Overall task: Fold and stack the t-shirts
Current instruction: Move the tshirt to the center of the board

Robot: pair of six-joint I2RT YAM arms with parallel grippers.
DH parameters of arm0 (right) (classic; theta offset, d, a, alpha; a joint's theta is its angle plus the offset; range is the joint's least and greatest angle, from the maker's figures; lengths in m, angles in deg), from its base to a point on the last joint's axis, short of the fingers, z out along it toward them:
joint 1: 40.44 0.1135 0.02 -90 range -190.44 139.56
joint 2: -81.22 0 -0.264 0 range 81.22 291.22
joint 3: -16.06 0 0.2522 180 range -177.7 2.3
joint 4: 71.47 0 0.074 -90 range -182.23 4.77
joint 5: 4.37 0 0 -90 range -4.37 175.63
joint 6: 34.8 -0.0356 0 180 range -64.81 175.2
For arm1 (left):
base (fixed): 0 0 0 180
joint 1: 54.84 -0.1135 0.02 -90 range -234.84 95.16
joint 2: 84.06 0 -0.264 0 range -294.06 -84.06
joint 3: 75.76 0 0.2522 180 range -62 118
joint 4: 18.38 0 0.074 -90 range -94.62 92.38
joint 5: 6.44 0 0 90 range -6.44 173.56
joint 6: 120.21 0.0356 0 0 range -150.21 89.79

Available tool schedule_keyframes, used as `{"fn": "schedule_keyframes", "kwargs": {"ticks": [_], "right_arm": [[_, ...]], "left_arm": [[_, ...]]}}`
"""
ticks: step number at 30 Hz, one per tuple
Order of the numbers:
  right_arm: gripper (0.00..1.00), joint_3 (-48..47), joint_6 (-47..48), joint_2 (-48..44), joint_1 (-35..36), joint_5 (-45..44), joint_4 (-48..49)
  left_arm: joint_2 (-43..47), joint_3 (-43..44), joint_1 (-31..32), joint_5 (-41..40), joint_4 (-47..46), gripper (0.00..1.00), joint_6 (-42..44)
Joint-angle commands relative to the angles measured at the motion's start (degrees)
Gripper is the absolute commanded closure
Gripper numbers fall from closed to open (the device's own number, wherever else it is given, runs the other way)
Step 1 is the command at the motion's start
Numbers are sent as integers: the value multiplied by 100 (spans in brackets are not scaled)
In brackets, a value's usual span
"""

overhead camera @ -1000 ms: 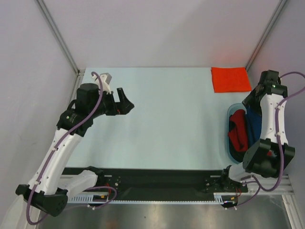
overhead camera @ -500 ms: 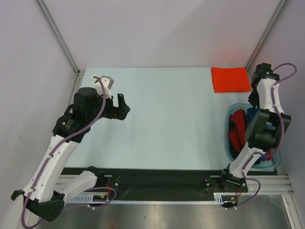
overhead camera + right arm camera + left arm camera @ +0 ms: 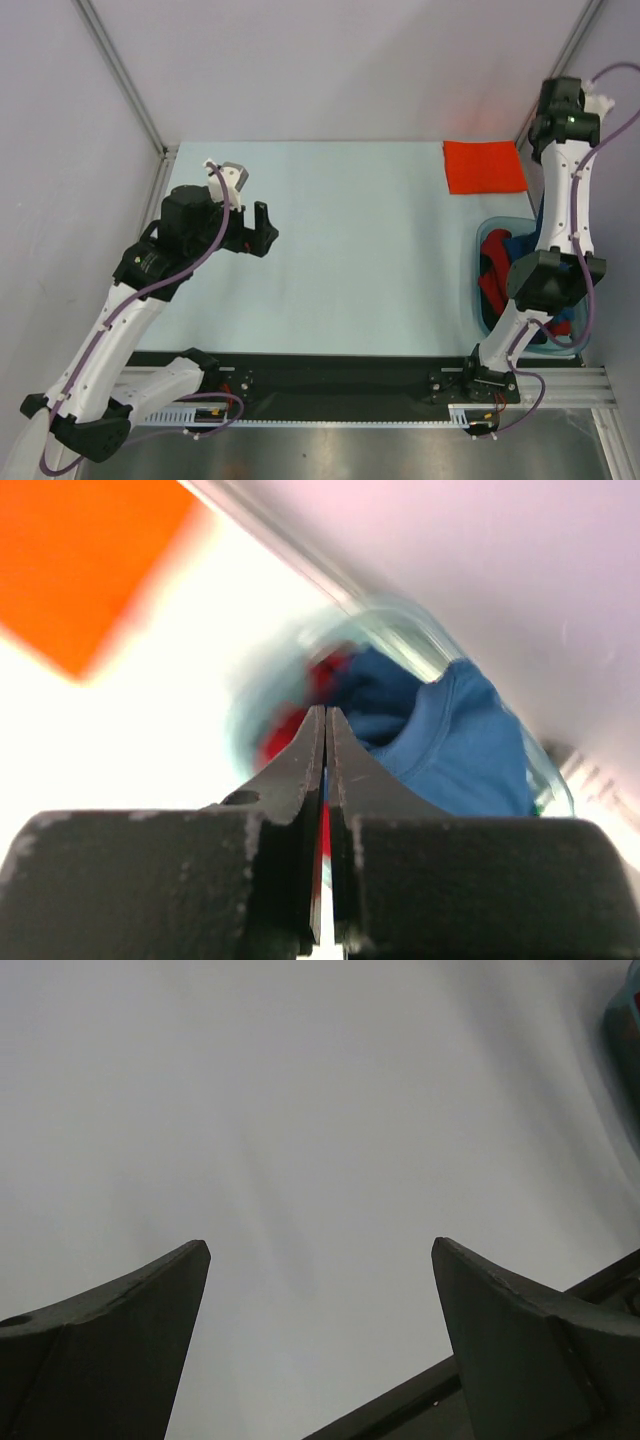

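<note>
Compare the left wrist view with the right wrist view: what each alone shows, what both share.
Left wrist only: the open left hand and a dark rail. Right wrist only: the shut right hand, the orange t-shirt, and the blue t-shirt and red t-shirt in the tub. Both: the pale table and the tub, only a sliver in the left wrist view.

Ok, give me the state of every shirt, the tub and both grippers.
orange t-shirt: folded flat, beyond the tub.
blue t-shirt: crumpled in tub.
red t-shirt: crumpled in tub.
tub: upright, partly full.
left gripper: open, empty.
right gripper: shut, nothing visibly gripped.
</note>
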Motion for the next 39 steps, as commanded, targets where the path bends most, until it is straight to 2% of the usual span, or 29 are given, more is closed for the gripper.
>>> {"fn": "schedule_keyframes", "kwargs": {"ticks": [1, 2, 3, 4, 6, 7, 9, 10, 13, 17, 19, 20, 21, 23, 26, 27, 28, 30, 31, 33, 35, 37, 39], "right_arm": [[100, -1731, 133, -688, 1053, -769, -33], [100, -1995, 318, -732, 1317, -806, 133], [100, -2198, 554, -819, 2120, -815, 422], [100, -2235, 861, -1099, 2511, -920, 1208], [100, -1930, 1617, -1469, 3354, -868, 2221], [100, -1501, 1812, -1836, 4107, -798, 3270], [100, -1400, 2112, -1962, 4832, -649, 3981], [100, -1513, 2104, -1858, 5322, -431, 4158], [100, -2120, 1613, -1464, 5931, 685, 3968], [100, -2200, 1217, -1286, 6329, 1231, 3730], [65, -1816, 831, -1364, 6320, 1198, 3362], [25, -1500, 812, -1583, 6303, 1180, 3360], [13, -827, 812, -1707, 6285, 1076, 3256], [2, -269, 637, -1961, 6242, 681, 3010], [0, 689, -265, -2383, 5628, 854, 2000], [0, 996, -496, -2646, 5208, 1377, 1676], [2, 1687, -637, -2761, 5021, 1843, 1568], [12, 2402, -884, -3068, 4791, 3002, 1453], [12, 3258, -919, -3166, 4869, 3260, 1496], [15, 4027, -990, -3342, 5097, 3874, 1645], [14, 4992, -1043, -3492, 5607, 4123, 1804], [11, 5479, -1341, -3536, 6106, 4282, 1962], [9, 6262, -1682, -3562, 6442, 4589, 2547]], "left_arm": [[102, 118, 58, -215, -70, 0, 111], [111, 153, 75, -233, -70, 0, 102], [128, 170, 93, -233, -79, 0, 93], [146, 197, 110, -442, -61, 0, 85], [154, 285, 119, -514, -17, 0, 50], [198, 302, 119, -610, 0, 0, 23], [216, 373, 119, -707, 44, 0, -64], [233, 408, 110, -759, 70, 0, -91], [286, 609, 102, -1119, 176, 1, -302], [768, 698, 110, -1708, 281, 3, -1003], [1278, 637, 101, -1797, 412, 5, -1259], [1445, 610, 110, -1762, 474, 5, -1486], [1768, 584, 102, -1692, 518, 5, -1584], [1964, 610, 102, -1508, 824, 5, -1873], [2079, 540, 110, -1069, 1089, 3, -2121], [2010, 514, 110, -815, 1142, 3, -2174], [1739, 470, 102, -674, 1282, 3, -2218], [1387, 329, 110, -296, 1380, 4, -2253], [1054, 233, 110, 89, 1441, 5, -2279], [780, -223, 119, 373, 1380, 9, -2481], [665, -689, 232, 322, 1241, 11, -2875], [708, -1276, 303, 7, 1117, 9, -3218], [796, -1708, 312, -144, 1047, 8, -3658]]}}
